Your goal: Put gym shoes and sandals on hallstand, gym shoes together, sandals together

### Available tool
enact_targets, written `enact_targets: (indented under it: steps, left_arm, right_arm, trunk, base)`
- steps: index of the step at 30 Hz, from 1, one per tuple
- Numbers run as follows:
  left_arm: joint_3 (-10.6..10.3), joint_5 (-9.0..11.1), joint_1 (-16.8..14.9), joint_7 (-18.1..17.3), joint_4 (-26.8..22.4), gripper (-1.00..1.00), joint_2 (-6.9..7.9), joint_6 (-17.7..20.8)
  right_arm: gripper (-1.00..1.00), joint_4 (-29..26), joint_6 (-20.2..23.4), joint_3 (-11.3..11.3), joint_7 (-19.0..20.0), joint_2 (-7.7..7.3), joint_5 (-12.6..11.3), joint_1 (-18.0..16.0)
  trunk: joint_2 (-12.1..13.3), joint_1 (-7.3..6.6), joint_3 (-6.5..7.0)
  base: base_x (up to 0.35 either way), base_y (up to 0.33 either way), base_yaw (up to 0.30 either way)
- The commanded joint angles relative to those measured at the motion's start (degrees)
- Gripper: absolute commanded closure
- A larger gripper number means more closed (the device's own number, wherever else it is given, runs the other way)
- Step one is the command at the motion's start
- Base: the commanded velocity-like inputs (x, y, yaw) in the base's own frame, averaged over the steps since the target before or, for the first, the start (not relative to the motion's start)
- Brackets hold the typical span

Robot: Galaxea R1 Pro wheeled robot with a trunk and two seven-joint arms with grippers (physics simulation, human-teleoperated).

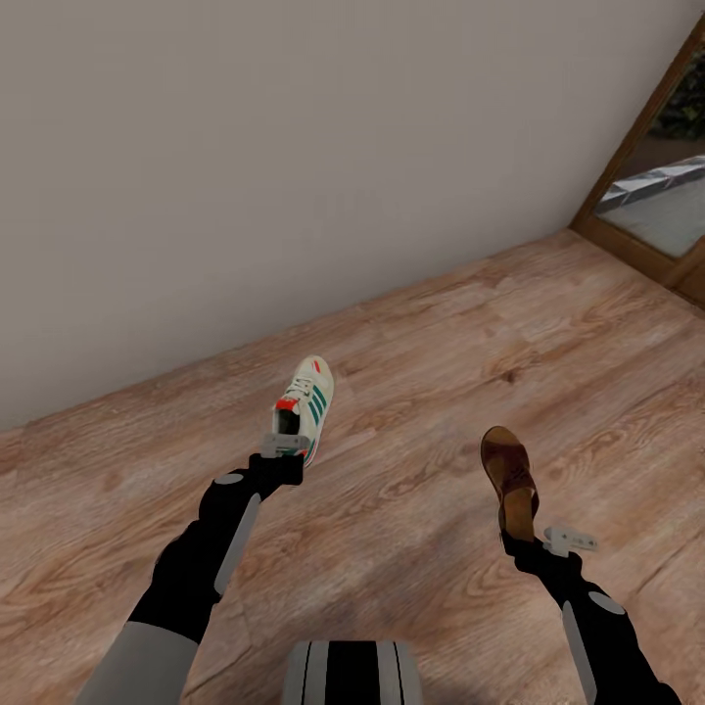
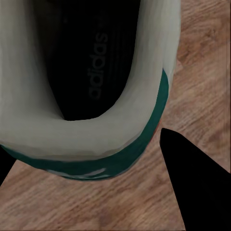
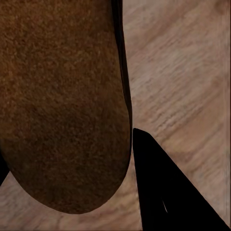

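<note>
Lettering reading "adidas" is printed in grey on the dark insole of the gym shoe, seen from the left wrist view; no other writing can be read. This cream-white shoe with green side stripes and a red tongue is at the end of the left arm, left of centre in the head view, with its toe pointing away toward the plain grey wall. The left pincer is closed on the heel end of the shoe, one dark finger lying outside the heel collar. On the right, the right pincer is closed on the near end of a dark brown sandal, its finger just beside the sole edge. Below both lies the corridor floor of light brown planks. A wooden door frame stands far right.
</note>
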Motion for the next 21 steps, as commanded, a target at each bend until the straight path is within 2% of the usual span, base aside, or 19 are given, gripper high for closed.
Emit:
enact_targets:
  steps: [1, 21]
  left_arm:
    - [0.0, 0.4, 0.0, 0.0, -0.1, 1.00, 0.00, 0.3]
    - [0.0, 0.4, 0.0, 0.0, -0.1, 1.00, 0.00, 0.3]
  right_arm:
    - [1.00, -0.1, 0.4, -0.2, 0.4, 0.04, 0.3, 0.0]
    - [1.00, -0.2, 0.4, -0.2, 0.4, 0.04, 0.3, 0.0]
  trunk:
    - [0.0, -0.03, 0.24]
    - [0.3, -0.55, 5.82]
  base:
    - [0.000, 0.000, -0.299]
    - [0.000, 0.000, -0.271]
